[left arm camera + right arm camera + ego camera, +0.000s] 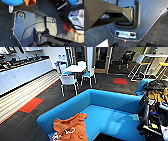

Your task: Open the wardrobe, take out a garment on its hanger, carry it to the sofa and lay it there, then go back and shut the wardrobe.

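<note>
- Now the garment (70,128) lies crumpled on the sofa (107,100), on the seat at about 7 o'clock in the head view, one edge touching the left arm cushion.
- In the left wrist view a corner of the orange cloth (29,2) hangs beside the blue upholstery over dark carpet.
- Whether either pincer is open or closed cannot be told from these pictures.
- Judging by how things lie, the laying-down looks done, and the return to the wardrobe remains.
- To do it well, the robot should probably back off squarely, so that nothing drags the shirt from the seat edge.
- Open carpet (50,94) lies at 10 o'clock, between the sofa and the long white counter (22,73).
- A white table (74,68) with chairs stands at 12 o'clock, well apart from the sofa.
- At 3 o'clock a dark, cluttered rig (152,109) crowds the sofa's right end, so room is likely tighter there.
</note>
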{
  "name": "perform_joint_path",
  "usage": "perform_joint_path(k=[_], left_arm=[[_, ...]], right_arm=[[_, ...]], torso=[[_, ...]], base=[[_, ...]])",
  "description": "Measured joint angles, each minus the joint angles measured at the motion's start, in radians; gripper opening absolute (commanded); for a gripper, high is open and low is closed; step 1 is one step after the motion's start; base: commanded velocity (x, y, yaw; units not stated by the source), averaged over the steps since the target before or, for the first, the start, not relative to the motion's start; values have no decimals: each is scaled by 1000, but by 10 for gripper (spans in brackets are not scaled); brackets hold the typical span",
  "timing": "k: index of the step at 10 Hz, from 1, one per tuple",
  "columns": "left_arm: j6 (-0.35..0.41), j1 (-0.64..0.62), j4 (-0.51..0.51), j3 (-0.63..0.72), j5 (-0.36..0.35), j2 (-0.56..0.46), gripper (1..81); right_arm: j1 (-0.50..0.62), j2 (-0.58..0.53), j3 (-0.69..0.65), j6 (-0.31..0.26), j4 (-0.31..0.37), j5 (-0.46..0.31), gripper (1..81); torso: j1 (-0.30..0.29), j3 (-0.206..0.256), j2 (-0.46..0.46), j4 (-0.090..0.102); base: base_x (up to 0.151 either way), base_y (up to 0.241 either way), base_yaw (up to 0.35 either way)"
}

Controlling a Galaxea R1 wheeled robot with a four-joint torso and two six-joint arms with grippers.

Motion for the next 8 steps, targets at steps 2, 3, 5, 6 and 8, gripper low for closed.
perform_joint_path(k=[2, 3, 5, 6, 8], left_arm=[[0, 27, 29, -162, -67, 64, 811], [0, 47, 43, -219, -101, 106, 811], [-1, 115, 72, -260, -165, 190, 811], [-1, 128, 83, -259, -179, 200, 811], [-2, 104, 84, -273, -179, 187, 811]], right_arm=[[0, 5, -25, 0, 0, 0, 811], [1, 8, -28, 0, 0, 0, 811], [6, 22, -28, 0, 0, 1, 811], [5, 21, -28, 0, 0, 0, 811], [0, 19, -28, 0, 0, 0, 811]], torso=[[0, 0, 0, 0], [0, 0, 0, -4], [-1, 1, 0, -48], [-1, 1, -1, -78], [-1, 1, -1, -114]], base=[[0, 0, 0], [0, 0, 0], [0, 0, 0], [0, 0, 0], [0, 0, 0]])
